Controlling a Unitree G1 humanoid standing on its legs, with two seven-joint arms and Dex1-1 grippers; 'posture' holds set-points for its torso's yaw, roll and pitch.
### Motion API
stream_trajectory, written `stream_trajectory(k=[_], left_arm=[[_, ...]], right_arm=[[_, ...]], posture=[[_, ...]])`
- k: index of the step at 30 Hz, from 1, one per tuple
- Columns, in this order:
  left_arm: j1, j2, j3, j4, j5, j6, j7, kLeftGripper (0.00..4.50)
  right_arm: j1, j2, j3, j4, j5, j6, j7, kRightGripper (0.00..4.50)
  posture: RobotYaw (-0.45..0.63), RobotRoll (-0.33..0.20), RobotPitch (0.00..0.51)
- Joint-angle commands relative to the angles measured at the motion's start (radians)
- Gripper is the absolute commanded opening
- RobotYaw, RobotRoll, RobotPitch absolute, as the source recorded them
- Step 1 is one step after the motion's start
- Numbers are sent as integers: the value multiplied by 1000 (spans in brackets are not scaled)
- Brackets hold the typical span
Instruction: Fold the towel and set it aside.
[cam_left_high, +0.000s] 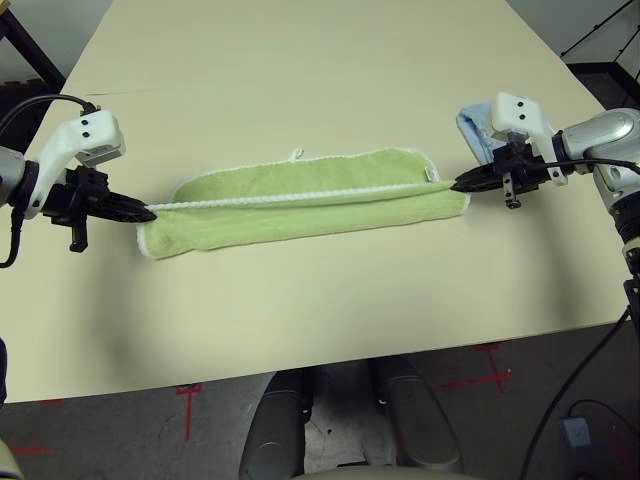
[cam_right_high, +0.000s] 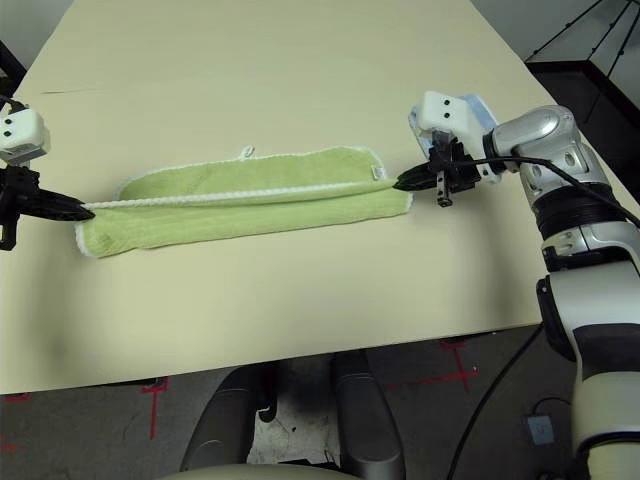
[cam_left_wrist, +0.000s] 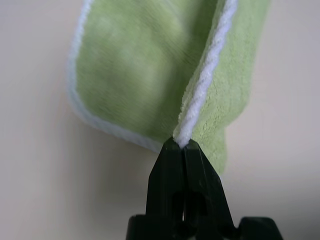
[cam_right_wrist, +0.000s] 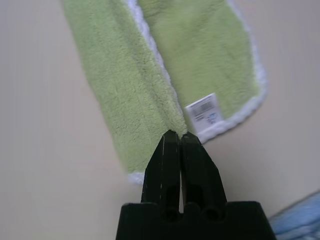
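Towel (cam_left_high: 300, 205): light green terry, white stitched edging, lying lengthwise across the middle of the table (cam_left_high: 300, 80), partly folded along its length. One white edge is lifted and stretched taut in a straight line between the two grippers. Small white label (cam_right_wrist: 203, 112) at the towel's right end; small white loop (cam_left_high: 296, 153) at the far edge.

Left gripper (cam_left_high: 148, 212): fingers clenched on the white edging at the towel's left end, tips pinching the cord-like hem, as the left wrist view shows.

Right gripper (cam_left_high: 458, 185): fingers pinched together on the towel's right end, just beside the label.

Light-blue cloth (cam_right_high: 478, 108): on the table behind the right gripper, partly hidden by it.

Table: pale beige, matte. Floor in front is dark grey with red tape marks (cam_left_high: 188, 392); black cable (cam_left_high: 575, 375) hangs at right.
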Motion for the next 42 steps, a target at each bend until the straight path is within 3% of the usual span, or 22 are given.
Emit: stream_trajectory(k=[1,11,22,39,42], left_arm=[[-37,-14,-14,89,67,-36,36,10],[-178,-120,-15,238,151,-79,172,10],[-195,-114,-22,269,193,-83,152,10],[-194,-149,-16,292,210,-90,196,10],[-201,-154,-9,298,204,-89,205,715]], right_arm=[[-20,15,-7,96,-64,-53,-112,0],[-68,68,-15,188,-133,-74,-248,0],[-103,116,-61,204,-141,-92,-375,0],[-96,147,-51,204,-194,-89,-442,0],[-95,155,-68,200,-180,-104,-457,845]], posture=[[-34,0,235],[-22,0,236],[-33,0,238],[-33,0,241],[-33,0,241]])
